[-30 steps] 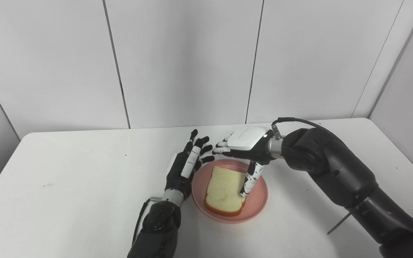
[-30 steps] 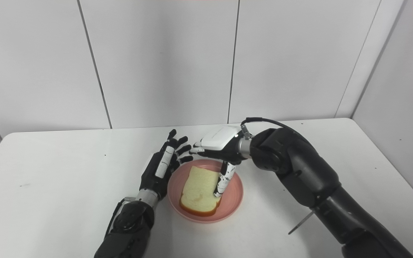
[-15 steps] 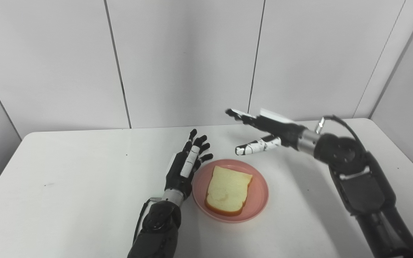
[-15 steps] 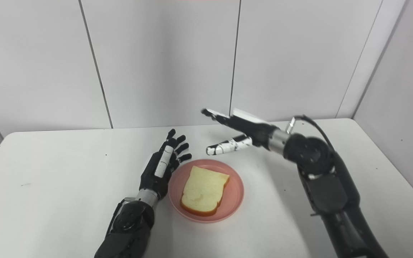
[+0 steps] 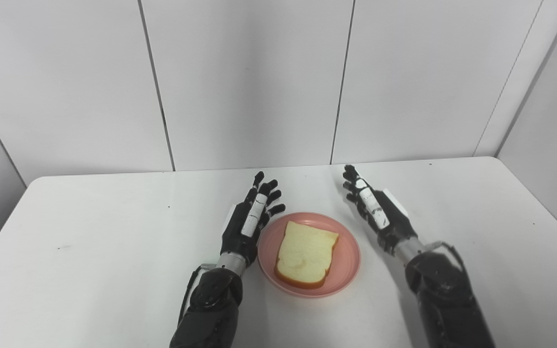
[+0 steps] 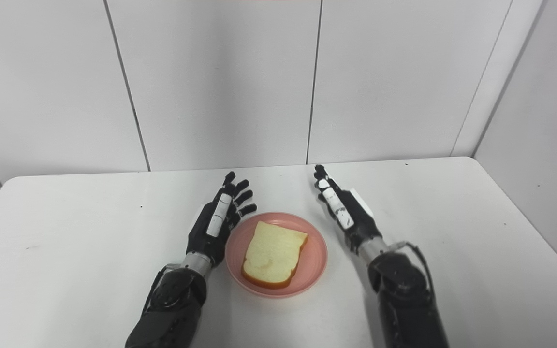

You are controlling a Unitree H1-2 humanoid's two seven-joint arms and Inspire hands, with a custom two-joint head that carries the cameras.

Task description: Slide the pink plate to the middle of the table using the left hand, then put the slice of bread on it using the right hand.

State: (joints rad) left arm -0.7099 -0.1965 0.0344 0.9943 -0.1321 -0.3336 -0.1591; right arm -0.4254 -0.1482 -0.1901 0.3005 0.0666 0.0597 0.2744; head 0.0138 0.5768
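The pink plate sits near the middle of the white table, and the slice of bread lies flat on it, so both steps look done to me. The left robot hand rests just beside the plate's left rim, fingers spread and holding nothing. The right robot hand lies near the plate's right side, clear of it, fingers extended and empty. Nothing else is in the plate. I'd guess all that remains is drawing both arms away without nudging the rim.
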